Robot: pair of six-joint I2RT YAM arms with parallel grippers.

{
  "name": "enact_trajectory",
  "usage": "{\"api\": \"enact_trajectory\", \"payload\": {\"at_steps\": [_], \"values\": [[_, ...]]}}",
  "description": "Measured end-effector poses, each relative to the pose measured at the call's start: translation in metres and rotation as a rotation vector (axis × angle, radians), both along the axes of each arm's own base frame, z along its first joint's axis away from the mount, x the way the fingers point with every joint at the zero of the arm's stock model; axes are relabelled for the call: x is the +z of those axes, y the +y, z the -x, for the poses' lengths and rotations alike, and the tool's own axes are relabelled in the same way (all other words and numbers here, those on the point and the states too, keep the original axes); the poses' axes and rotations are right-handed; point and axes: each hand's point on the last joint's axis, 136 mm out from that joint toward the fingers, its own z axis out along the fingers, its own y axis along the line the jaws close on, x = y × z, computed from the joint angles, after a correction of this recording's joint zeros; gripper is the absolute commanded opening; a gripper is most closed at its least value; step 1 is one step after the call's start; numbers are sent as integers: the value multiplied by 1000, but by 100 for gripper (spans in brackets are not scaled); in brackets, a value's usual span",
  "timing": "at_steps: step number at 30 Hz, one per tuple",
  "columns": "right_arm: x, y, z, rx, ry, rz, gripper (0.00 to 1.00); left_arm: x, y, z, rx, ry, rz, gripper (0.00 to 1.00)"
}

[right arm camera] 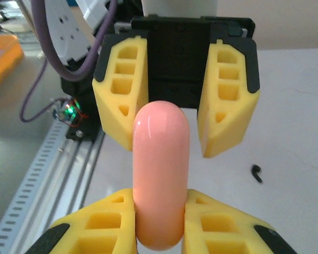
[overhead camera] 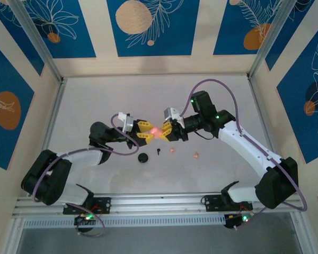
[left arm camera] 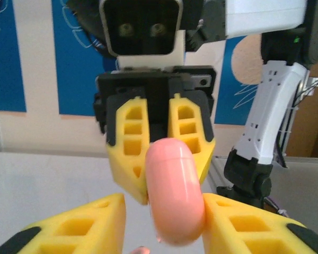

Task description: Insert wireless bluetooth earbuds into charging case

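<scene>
A pale pink charging case [overhead camera: 155, 130] hangs in the air between both grippers, above the middle of the table. My right gripper [right arm camera: 160, 201] is shut on the case [right arm camera: 160, 174], with both yellow pads pressed on its sides. My left gripper [left arm camera: 164, 211] is open around the case's other end [left arm camera: 175, 196]; one finger [left arm camera: 254, 227] touches it and the other [left arm camera: 69, 227] stands apart. On the table below lie a black earbud [overhead camera: 158, 152] and two pink earbuds [overhead camera: 173, 150] [overhead camera: 195, 155]. The black earbud [right arm camera: 257, 173] also lies in the right wrist view.
A round black case [overhead camera: 143, 158] sits on the table just left of the black earbud. A metal rail [overhead camera: 159, 201] runs along the near edge by the arm bases. Walls enclose the table [overhead camera: 148, 100] at the back and on both sides.
</scene>
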Motion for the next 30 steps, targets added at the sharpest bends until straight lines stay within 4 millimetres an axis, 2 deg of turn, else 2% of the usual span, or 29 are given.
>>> {"api": "enact_trajectory", "payload": {"at_steps": [5,13,21,30], "values": [[-6,-15,-10,-105,-120,113,14,-15,6,-9,110,-44,-98,55],[-30,-26,-7,-116,-264,306,14,-45,16,-9,197,-129,-328,57],[-42,-10,2,-25,-316,376,14,-70,15,1,154,-123,-446,57],[-52,5,7,31,-308,389,14,-73,13,6,133,-120,-462,56]]}}
